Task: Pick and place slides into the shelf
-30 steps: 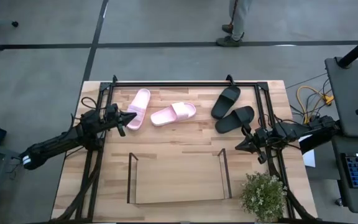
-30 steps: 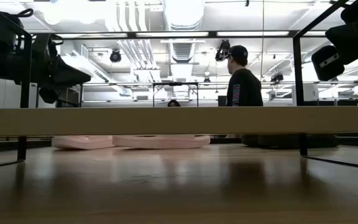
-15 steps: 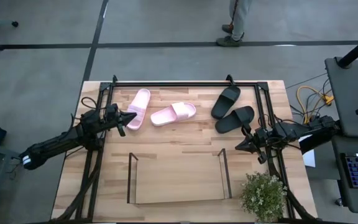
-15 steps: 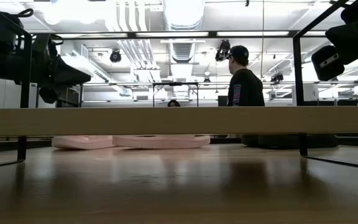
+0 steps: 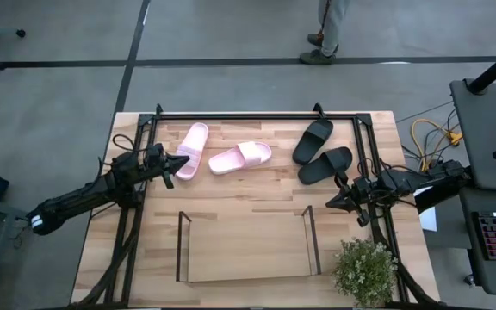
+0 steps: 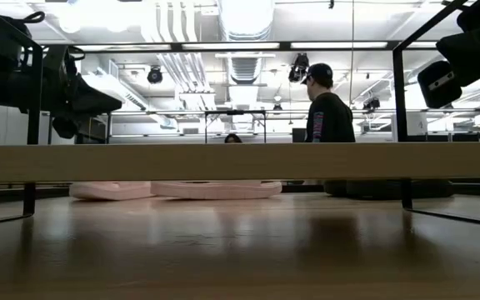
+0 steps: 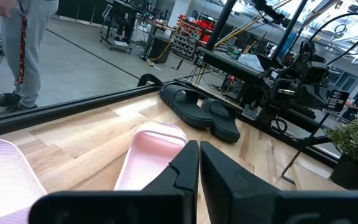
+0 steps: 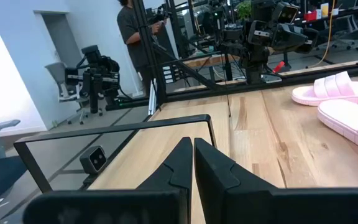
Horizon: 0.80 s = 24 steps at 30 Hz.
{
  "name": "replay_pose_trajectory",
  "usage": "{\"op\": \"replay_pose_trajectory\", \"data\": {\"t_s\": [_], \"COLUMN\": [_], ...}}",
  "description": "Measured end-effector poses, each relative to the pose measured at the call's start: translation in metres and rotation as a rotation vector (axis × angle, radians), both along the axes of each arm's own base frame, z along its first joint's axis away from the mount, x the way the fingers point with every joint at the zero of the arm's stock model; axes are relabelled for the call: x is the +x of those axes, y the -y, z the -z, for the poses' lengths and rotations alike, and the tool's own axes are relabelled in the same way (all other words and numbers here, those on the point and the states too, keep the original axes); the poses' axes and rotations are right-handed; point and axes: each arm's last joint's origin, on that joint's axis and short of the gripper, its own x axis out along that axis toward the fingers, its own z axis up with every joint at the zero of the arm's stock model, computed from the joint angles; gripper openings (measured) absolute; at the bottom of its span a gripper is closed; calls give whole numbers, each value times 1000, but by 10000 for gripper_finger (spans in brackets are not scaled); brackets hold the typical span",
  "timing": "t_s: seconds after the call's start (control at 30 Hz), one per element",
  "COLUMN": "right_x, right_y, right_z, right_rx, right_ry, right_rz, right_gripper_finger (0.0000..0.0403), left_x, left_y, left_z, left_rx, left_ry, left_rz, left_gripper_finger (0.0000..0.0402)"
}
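Four slides lie along the table's [image 5: 257,211] far edge: two pink slides [image 5: 240,158] left, two black slides [image 5: 325,164] right, long axes slanted. The shelf [image 5: 246,247] stands empty at the near edge. Left gripper [image 5: 179,163], closed, hovers beside the pink pair; right gripper [image 5: 332,201], closed, near the black pair.

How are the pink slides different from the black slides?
The pink slides are pale, while the black slides are dark. The pink slides lie on the left part of the table, near the left gripper; the black slides lie on the right part, near the right gripper. All four have one wide strap, and none is in the shelf yet.
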Motion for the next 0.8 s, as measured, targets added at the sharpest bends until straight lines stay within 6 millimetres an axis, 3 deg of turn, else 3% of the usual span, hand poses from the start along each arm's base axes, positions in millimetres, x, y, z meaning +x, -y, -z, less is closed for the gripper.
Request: {"op": "replay_pose_trajectory", "data": {"t_s": [0.67, 0.8], "right_x": [0, 0], "right_y": [1, 1], "right_z": [0, -2], "right_rx": [2, 115], "right_ry": [5, -8], "right_rz": [37, 43], "right_gripper_finger": [9, 9], "left_x": [0, 0], "left_y": [0, 0], "left_z": [0, 0], "left_rx": [0, 0], "left_ry": [0, 0], "left_rz": [0, 0], "left_gripper_finger": [0, 0]}}
